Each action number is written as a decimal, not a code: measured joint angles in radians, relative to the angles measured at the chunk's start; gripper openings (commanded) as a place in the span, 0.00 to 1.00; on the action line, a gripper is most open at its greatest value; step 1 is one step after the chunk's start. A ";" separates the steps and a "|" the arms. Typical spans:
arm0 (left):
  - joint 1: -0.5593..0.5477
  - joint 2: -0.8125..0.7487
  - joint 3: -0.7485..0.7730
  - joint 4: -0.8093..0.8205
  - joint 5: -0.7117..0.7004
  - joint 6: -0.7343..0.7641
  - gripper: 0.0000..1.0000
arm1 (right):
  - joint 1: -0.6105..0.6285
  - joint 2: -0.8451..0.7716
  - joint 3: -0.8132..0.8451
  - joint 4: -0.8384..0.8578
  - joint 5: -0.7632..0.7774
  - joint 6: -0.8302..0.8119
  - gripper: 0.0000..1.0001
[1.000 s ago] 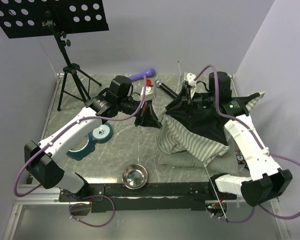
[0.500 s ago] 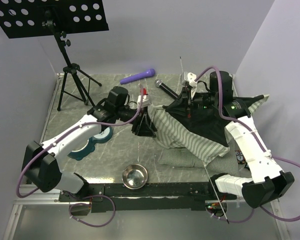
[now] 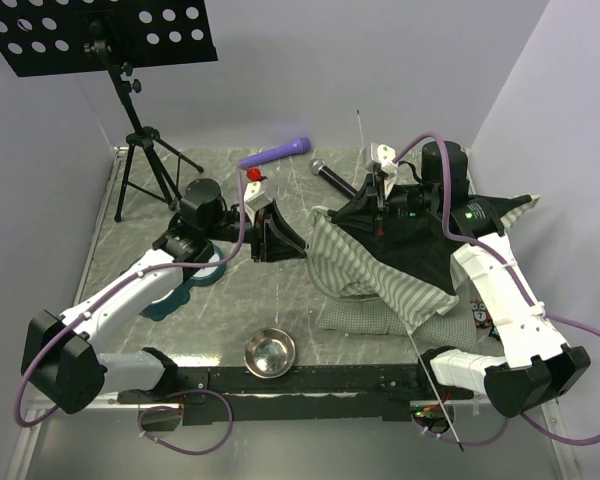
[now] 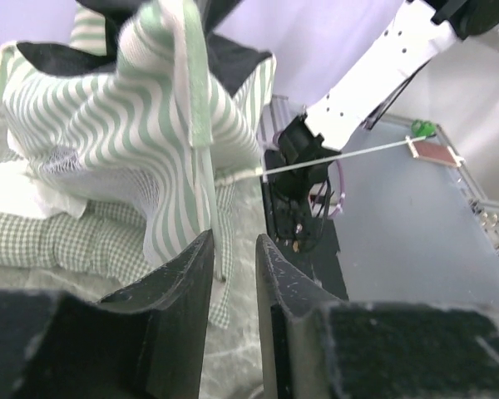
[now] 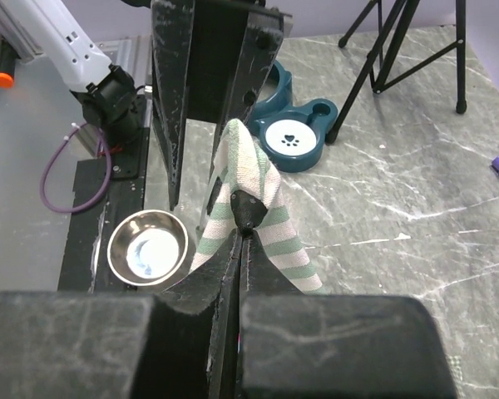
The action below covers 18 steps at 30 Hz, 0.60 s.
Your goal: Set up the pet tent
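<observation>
- A black music stand [image 3: 130, 90] is seen at the far left corner of the marble table [image 3: 220, 320].
- A teal bowl holder [image 3: 185, 282] is partly hidden under the left arm. A steel bowl [image 3: 269, 352] is set near the front edge, apart from the holder.
- The left gripper [image 3: 285, 248] is held raised, just left of the tent and not touching it. Its fingers [image 4: 183, 283] are set a little apart, and nothing is seen pinched between them.
- A purple handle [image 3: 276, 152] and a microphone [image 3: 330, 176] are laid near the back edge.
- The tent [image 3: 360, 265] is heaped right of centre. Its green-and-white striped cloth is draped beneath its dark lining, and it is resting on the checked cushion [image 3: 365, 318].
- A thin white pole [image 4: 333, 158] is seen running from the striped cloth toward the right arm's base.
- The right gripper [image 3: 378, 200] is raised over the heap. Its fingers are pressed together on a fold of striped cloth beside a dark tip [image 5: 248, 208], so the tent's far corner is held lifted.
</observation>
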 measured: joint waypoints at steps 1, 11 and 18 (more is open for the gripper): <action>0.000 0.003 0.000 0.022 0.000 -0.018 0.27 | 0.000 0.000 0.000 0.000 0.000 0.000 0.00; 0.001 0.047 -0.008 0.209 0.030 -0.211 0.10 | 0.000 -0.001 0.005 0.001 -0.001 0.008 0.00; 0.001 0.074 -0.048 0.375 0.050 -0.384 0.08 | 0.000 -0.002 0.005 0.003 -0.001 0.016 0.00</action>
